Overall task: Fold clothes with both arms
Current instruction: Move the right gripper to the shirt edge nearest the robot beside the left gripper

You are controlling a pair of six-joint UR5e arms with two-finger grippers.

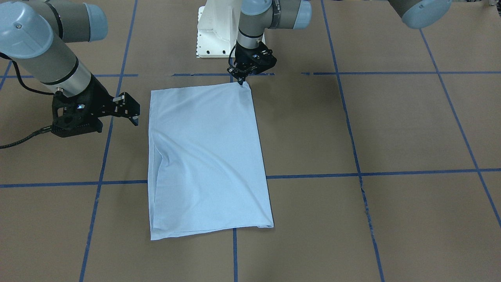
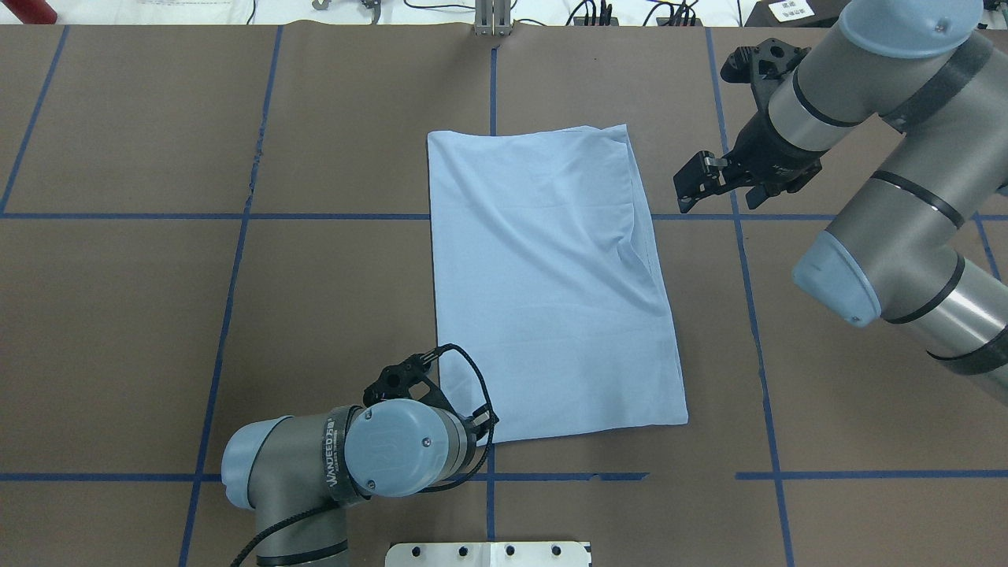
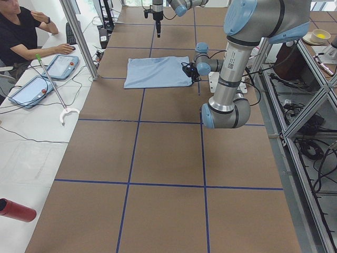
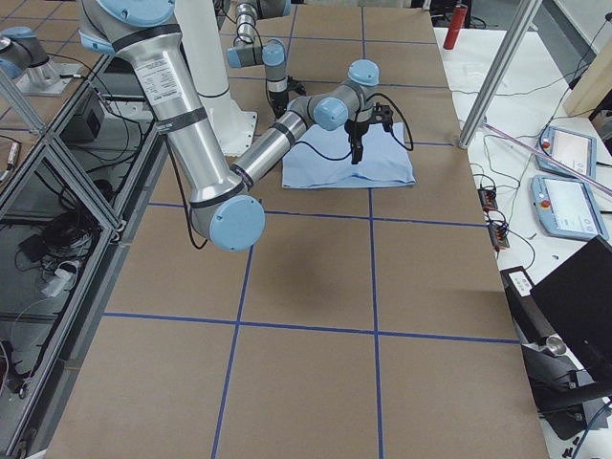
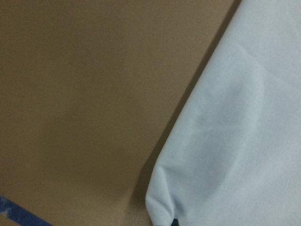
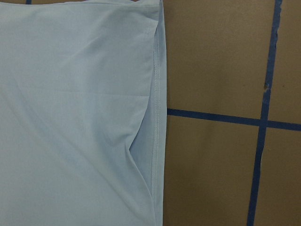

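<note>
**Status: T-Shirt Folded to a Rectangle; Cross Fold Outstanding**

The brown tabletop (image 2: pixel 157 331), gridded with blue tape (image 2: pixel 236 260), carried one item. The left arm (image 2: pixel 370 457) entered at the overhead view's lower left. The right arm (image 2: pixel 890 197) entered at its right edge.

The light blue T-shirt (image 2: pixel 543 283) lay flat at the centre of the overhead frame as a tall rectangle. No sleeve, collar or print was visible, so the side folds were judged complete. The end-to-end fold was judged not yet done. Shallow creases crossed the upper layer.

The left fingers (image 1: pixel 239 79) were closed on the shirt corner at the front-facing view's upper centre, drawing it into a small peak. The right fingers (image 1: pixel 128 102) were spread beside the shirt's long edge at that view's left, near the cloth but clear of it.

View differences:
- The overhead view hid the left pinch behind the wrist; the front-facing view showed it.
- The left wrist view showed the puckered corner at its bottom edge, with a dark fingertip.
- The right wrist view alone showed the stitched hem (image 6: pixel 155 94) and a layer tucked beneath it.
- The exterior left view alone showed a person (image 3: pixel 21 31) seated at its upper left.
</note>
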